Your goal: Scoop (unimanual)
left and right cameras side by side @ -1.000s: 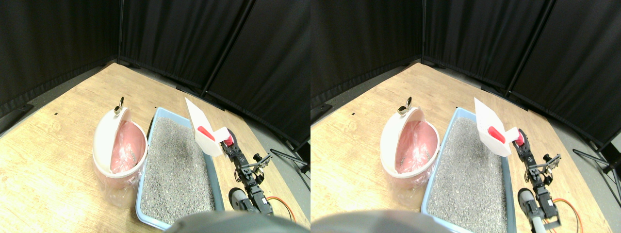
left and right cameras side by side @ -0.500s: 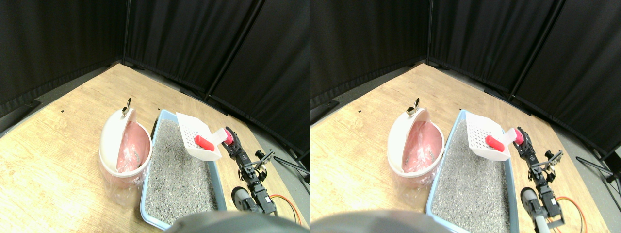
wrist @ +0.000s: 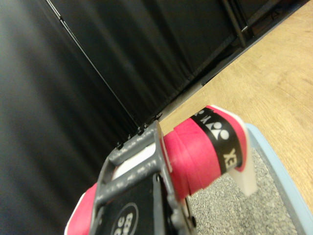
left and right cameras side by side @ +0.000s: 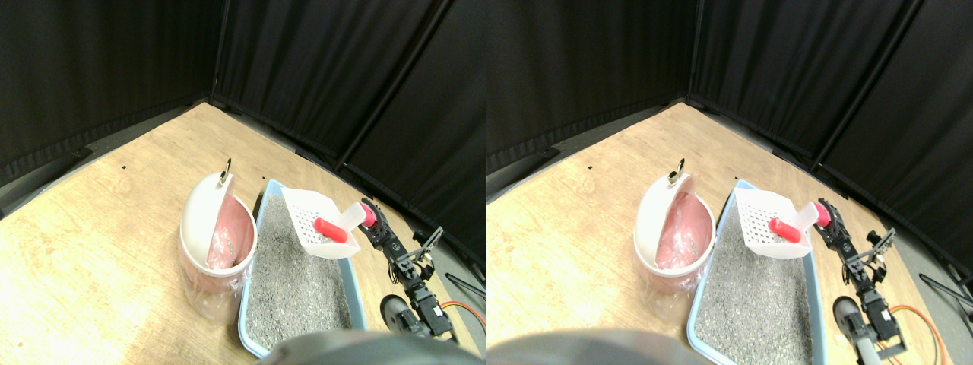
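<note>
A white slotted scoop (left and right cameras side by side: 318, 222) hangs roughly level over the far end of the blue litter box (left and right cameras side by side: 250, 308), above the grey litter (left and right cameras side by side: 293, 281). A small red cylinder (left and right cameras side by side: 330, 230) lies in the scoop's bowl. My right gripper (left and right cameras side by side: 372, 220) is shut on the scoop's red-wrapped handle (wrist: 200, 152) at the box's far right side. In the wrist view the dark jaw frame lies against that handle, with litter (wrist: 234, 210) and the box rim (wrist: 289, 192) beyond it.
A white bin (left and right cameras side by side: 199, 220) with a swing lid and a pink bag liner stands on the wooden floor just left of the litter box. Black curtains close off the back and right. An orange cable (left and right cameras side by side: 456, 310) trails by the arm's base.
The scoop has turned from standing steeply on edge to lying nearly level, with the red cylinder still in it. The whole picture has shifted rightward, so the camera moved.
</note>
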`<state>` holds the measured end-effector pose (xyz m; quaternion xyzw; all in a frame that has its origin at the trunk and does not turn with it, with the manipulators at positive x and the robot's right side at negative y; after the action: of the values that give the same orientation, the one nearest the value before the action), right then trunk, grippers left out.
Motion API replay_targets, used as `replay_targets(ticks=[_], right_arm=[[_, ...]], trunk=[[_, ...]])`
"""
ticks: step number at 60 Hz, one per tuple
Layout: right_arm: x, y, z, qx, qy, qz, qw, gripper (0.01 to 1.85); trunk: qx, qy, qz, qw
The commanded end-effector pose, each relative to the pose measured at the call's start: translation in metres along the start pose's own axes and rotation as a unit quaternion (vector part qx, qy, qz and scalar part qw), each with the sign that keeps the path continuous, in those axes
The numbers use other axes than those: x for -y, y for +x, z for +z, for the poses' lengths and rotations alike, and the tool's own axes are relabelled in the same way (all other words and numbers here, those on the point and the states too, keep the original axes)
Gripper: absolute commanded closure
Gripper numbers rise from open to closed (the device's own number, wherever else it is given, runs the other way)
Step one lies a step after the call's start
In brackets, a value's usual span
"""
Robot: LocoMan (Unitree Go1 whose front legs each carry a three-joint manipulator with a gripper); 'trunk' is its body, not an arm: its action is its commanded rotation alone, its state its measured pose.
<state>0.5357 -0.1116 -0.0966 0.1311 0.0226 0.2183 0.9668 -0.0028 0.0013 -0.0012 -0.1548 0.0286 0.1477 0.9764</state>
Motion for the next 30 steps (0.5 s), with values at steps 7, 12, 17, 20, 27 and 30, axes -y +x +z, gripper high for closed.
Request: replay_targets(ticks=[7,12,17,20,27,30], right_arm=[[-0.008,0.003,0.008,0.012,-0.009,0.033,0.999,1.81],[-0.012,0.006,0.008,0.002,-0.013,0.04,0.999,1.81],[-0.019,0.008,0.007,-0.011,-0.028,0.043,0.999,1.81],[-0.022,0.01,0.007,-0.017,-0.03,0.042,0.999,1.81],[-0.03,0.013,0.007,-0.033,-0.043,0.049,0.997,1.81],[-0.032,0.015,0.006,-0.038,-0.05,0.046,0.997,1.81]], trunk=[[-0.0051,-0.009,0.027,0.9996],[-0.0051,-0.012,0.033,0.9994],[-0.0057,-0.016,0.038,0.9991],[-0.0058,-0.018,0.04,0.999],[-0.0053,-0.021,0.045,0.9987],[-0.0057,-0.021,0.047,0.9987]])
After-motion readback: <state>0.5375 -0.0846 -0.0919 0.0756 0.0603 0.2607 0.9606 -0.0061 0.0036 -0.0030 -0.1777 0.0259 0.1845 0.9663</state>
